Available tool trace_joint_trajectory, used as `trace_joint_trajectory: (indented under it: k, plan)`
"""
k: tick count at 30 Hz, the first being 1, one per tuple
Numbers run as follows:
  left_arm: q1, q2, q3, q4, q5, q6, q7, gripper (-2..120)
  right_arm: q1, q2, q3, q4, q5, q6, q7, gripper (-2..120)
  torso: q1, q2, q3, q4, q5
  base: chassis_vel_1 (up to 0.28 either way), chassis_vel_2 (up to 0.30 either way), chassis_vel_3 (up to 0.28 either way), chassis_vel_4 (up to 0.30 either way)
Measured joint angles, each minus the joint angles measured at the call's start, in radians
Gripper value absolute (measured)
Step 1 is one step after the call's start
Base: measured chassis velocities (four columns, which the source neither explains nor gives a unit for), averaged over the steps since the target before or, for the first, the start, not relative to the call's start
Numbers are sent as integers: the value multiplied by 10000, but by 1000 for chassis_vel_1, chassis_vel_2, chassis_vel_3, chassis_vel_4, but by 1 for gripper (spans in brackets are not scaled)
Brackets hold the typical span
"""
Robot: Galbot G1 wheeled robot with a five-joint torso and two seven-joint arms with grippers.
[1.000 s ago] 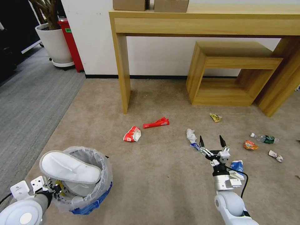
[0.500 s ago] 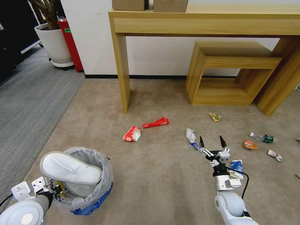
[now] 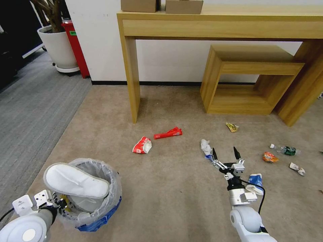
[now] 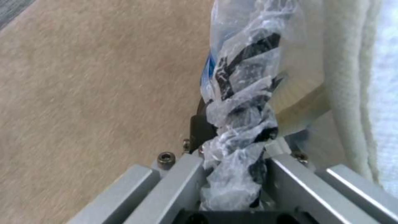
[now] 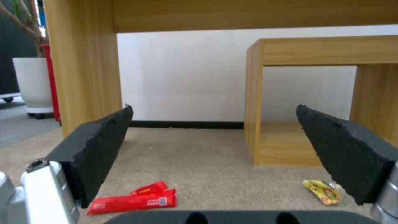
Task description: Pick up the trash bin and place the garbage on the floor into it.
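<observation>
Small round blue plastic-lined trash bin at near left holds a white slipper; red wrappers lie centre; clear bottle far right on beige carpet floor.

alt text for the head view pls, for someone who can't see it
The left gripper holds a bag-lined blue trash bin with a white slipper across its top. The open right gripper hovers over beige carpet strewn with wrappers.

we see the floor, beige carpet, with the garbage scattered on it: red wrappers, white tissue, small bottle; wooden table standing on it.
</observation>
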Motion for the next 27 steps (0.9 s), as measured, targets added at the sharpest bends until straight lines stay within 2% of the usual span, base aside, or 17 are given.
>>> trace_joint_trajectory:
  k: [18, 27]
  plan:
    - [115, 208, -102, -210, -362, 81, -310, 0, 83, -53, 3, -150, 19, 0, -21, 100, 1, 0, 2, 1, -2, -174, 160, 157, -157]
    - [179, 482, -409, -434, -1211, 155, -733, 0, 244, 12, -52, -446, 96, 50, -162, 100, 3, -1, 2, 1, 0, -12, 14, 20, -10]
